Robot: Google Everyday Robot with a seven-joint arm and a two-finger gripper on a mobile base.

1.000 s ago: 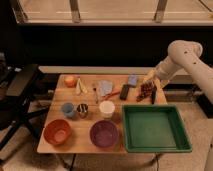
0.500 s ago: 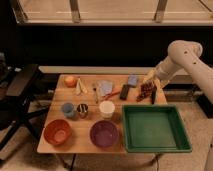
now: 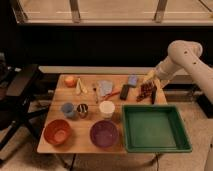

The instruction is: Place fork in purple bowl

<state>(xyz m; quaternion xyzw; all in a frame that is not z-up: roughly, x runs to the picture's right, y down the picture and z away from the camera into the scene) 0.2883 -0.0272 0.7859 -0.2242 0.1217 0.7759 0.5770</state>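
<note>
The fork (image 3: 95, 92) is a thin grey utensil lying at the back of the wooden table (image 3: 80, 145), between the cream-yellow utensils (image 3: 81, 87) and a blue-grey cloth (image 3: 105, 87). The purple bowl (image 3: 104, 134) stands at the front middle of the table, with nothing in it. My gripper (image 3: 156, 82) hangs from the white arm (image 3: 179, 55) at the table's back right, high above a reddish-brown packet (image 3: 146, 90). It is far to the right of the fork and behind the bowl.
An orange-red bowl (image 3: 57, 131) stands at the front left. A green tray (image 3: 152, 127) is at the front right. A white cup (image 3: 106, 108), a dark cup (image 3: 82, 109) and a blue cup (image 3: 67, 109) stand mid-table. A red-handled tool (image 3: 114, 94), a black object (image 3: 125, 91) and an orange fruit (image 3: 70, 81) lie behind them.
</note>
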